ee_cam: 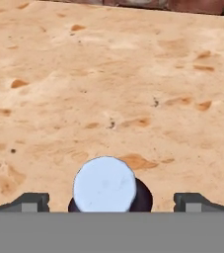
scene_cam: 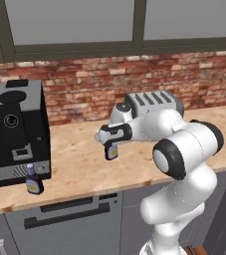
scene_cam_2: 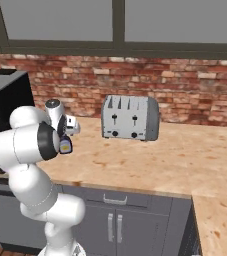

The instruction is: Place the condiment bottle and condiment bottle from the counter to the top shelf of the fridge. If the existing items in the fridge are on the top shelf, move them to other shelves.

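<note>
Condiment bottle, seen from above in the hand view as a pale blue round cap on a dark body, stood upright on the counter directly below the hand, between the two dark fingertips and apart from both. The gripper stood spread wide, holding nothing, one tip well off to each side of the cap. In the left base view the same bottle showed its dark body and yellow label just under the gripper, which hung at the end of the white arm above the beige wood-grain worktop. From the right base view that bottle was mostly in view beside the arm's elbow, but whether the hand touched its cap was hard to tell there. A second condiment bottle, also dark with a pale cap and yellow label, stood well away from the hand near the counter's front edge, just before the drip tray of a black coffee machine. Beyond the hand, toward the brick wall, sat a silver four-slot toaster. Grey cabinet fronts ran under the counter.
</note>
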Available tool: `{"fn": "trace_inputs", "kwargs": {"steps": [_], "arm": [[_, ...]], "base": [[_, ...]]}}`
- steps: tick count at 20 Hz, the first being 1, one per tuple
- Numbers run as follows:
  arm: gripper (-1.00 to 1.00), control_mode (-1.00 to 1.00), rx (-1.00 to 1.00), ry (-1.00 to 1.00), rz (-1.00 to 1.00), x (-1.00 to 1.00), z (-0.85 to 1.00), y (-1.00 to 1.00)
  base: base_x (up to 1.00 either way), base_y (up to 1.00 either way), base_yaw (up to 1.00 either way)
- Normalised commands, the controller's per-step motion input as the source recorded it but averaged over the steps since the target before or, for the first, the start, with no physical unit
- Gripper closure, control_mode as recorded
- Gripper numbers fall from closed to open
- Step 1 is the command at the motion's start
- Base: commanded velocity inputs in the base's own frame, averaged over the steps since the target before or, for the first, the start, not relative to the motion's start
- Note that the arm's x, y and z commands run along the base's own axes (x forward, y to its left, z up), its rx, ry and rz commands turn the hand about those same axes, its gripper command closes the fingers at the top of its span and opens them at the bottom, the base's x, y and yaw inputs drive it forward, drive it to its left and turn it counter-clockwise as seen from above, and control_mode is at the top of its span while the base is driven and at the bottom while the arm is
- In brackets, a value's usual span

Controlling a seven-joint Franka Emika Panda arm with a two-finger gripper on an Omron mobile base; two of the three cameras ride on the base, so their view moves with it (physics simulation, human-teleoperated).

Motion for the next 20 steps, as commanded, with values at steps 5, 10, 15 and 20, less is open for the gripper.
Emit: {"fn": "trace_inputs", "kwargs": {"steps": [5,10,15,20], "arm": [[1.00,-1.00,0.00,0.00,-0.01,0.01,-0.03,0.00],[1.00,-1.00,0.00,0.00,0.00,0.02,0.00,0.00],[1.00,-1.00,0.00,0.00,0.00,-0.06,0.02,0.00],[1.00,-1.00,0.00,-0.01,-0.08,-0.75,0.57,0.00]], "base": [[0.00,0.00,0.00],[0.00,0.00,0.00],[0.00,0.00,0.00],[0.00,0.00,0.00]]}}
